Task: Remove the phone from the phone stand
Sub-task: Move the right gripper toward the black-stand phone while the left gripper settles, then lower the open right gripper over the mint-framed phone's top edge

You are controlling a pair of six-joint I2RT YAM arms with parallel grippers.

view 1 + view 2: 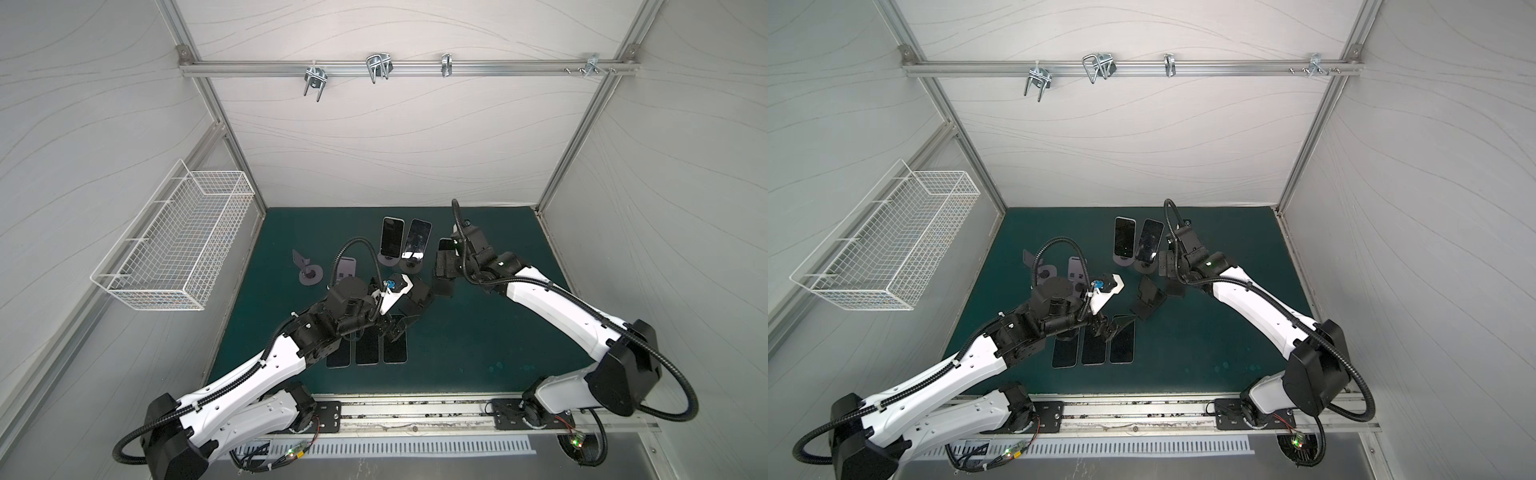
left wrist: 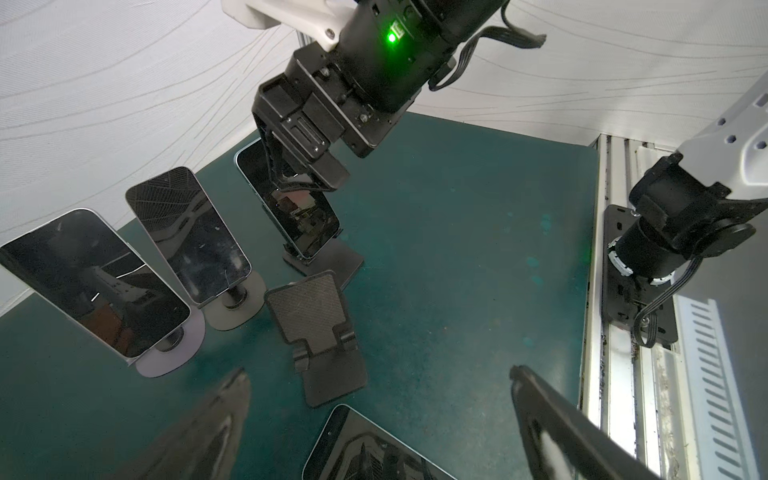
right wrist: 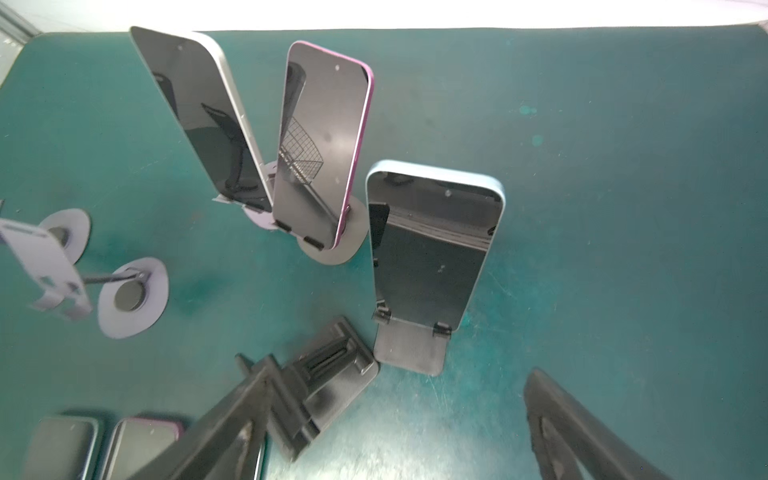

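Note:
Three phones stand on stands at the back of the green mat. A silver phone (image 3: 199, 116) and a pink phone (image 3: 324, 145) lean on round-based stands. A light blue phone (image 3: 432, 249) rests on a black folding phone stand (image 3: 409, 349). My right gripper (image 3: 388, 368) is open, hanging just in front of and above that blue phone (image 2: 291, 208), gripping nothing. My left gripper (image 2: 378, 372) is open over a phone (image 2: 374, 449) that lies flat on the mat. In both top views the left gripper (image 1: 399, 326) and the right gripper (image 1: 441, 276) are apart.
An empty black folding stand (image 1: 415, 297) sits between the grippers. Two empty purple round-based stands (image 1: 307, 270) (image 1: 347, 268) stand to the left. Three phones lie flat side by side near the front (image 1: 368, 349). A white wire basket (image 1: 178, 245) hangs on the left wall.

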